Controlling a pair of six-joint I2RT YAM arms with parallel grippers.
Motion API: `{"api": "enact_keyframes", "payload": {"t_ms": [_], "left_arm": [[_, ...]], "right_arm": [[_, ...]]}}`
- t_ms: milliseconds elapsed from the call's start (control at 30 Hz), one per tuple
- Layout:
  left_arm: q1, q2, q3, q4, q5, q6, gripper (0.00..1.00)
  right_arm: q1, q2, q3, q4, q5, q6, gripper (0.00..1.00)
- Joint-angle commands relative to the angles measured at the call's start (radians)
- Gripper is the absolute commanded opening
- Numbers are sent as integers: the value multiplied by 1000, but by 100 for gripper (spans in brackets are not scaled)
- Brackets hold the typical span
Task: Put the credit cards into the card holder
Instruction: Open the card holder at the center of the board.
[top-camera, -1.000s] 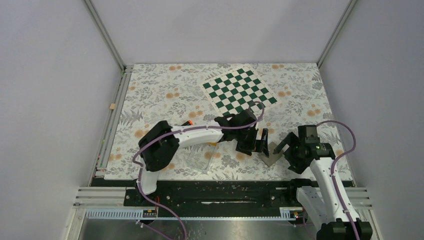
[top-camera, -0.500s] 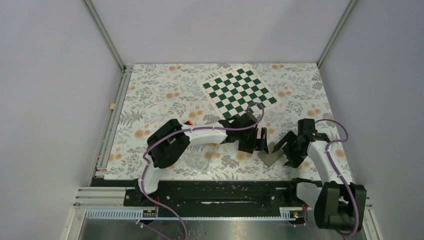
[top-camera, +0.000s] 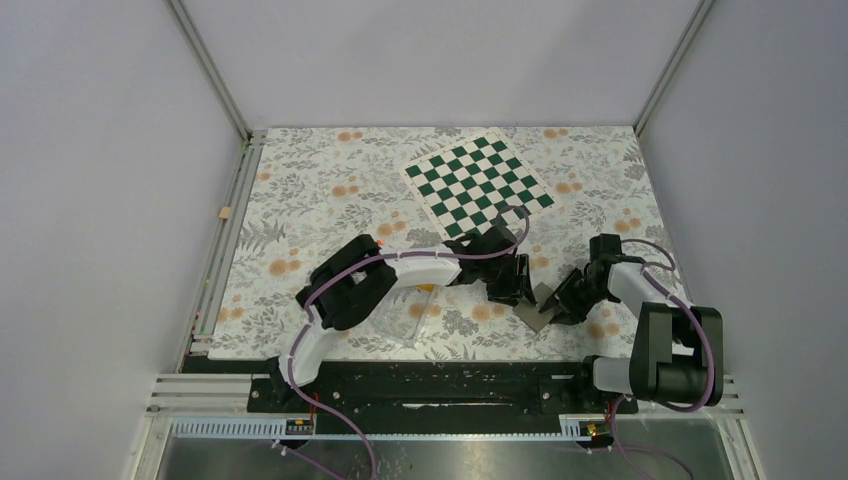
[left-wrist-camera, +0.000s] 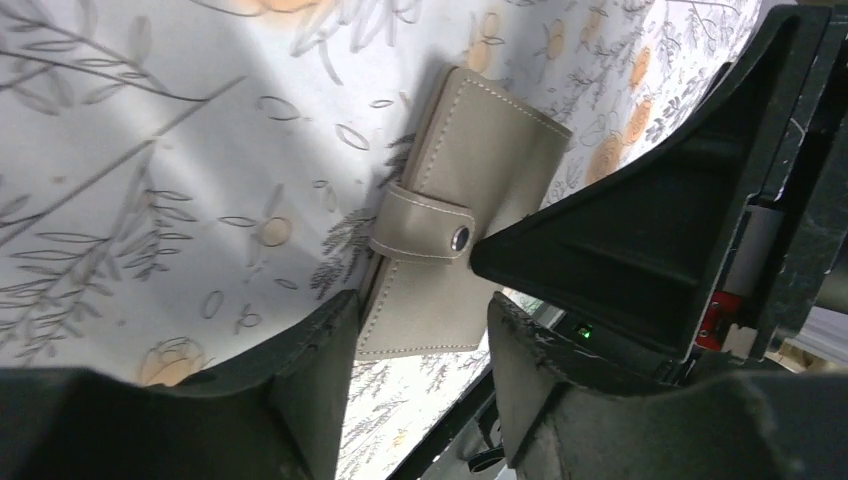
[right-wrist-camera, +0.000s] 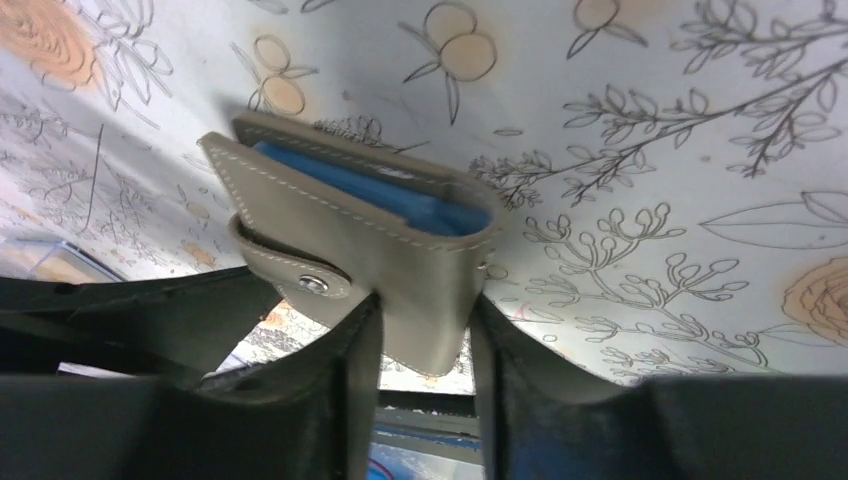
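No text, label, brand or number can be read anywhere.

pale grey walls (top-camera: 420, 60) are enclosing the floral tablecloth (top-camera: 320, 190) (grey leaves, orange blooms) on three sides, with aluminium posts (top-camera: 208, 68) rising at the two far corners. even light is falling across it, and a black rail (top-camera: 430, 385) is running along the near edge.

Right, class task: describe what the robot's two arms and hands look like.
Both the left arm and right arm have white links, black joints and a looping purple cable. The left hand and right hand have matte black, wedge-shaped fingers.
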Motion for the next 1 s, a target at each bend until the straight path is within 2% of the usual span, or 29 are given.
{"api": "enact_keyframes", "payload": {"t_ms": [0, 67, 167, 233, 367, 533, 633, 767, 967], "left_arm": [[7, -7, -40, 96, 45, -27, 46], [11, -22, -74, 130, 54, -44, 43], [15, -50, -126, 163, 47, -59, 42], [18, -80, -165, 161, 27, -55, 43], [24, -182, -223, 118, -59, -12, 51], [30, -332, -238, -47, -211, 87, 65], [37, -414, -270, -74, -244, 125, 72], [65, -513, -367, -15, -179, 127, 78], [123, -666, -567, 194, 18, 94, 83]], "right_arm": [[-3, 81, 21, 102, -129, -25, 32], [-3, 83, 29, 104, -155, -26, 17], [-3, 58, 42, 84, -175, -46, 5], [-3, 35, 54, 56, -177, -65, 1], [-3, -23, 79, -18, -179, -95, 0], [6, -107, 116, -96, -190, -116, 0], [29, -147, 143, -144, -209, -137, 0], [102, -221, 156, -149, -293, -131, 0], [224, -317, 149, -72, -435, -50, 0]]}}
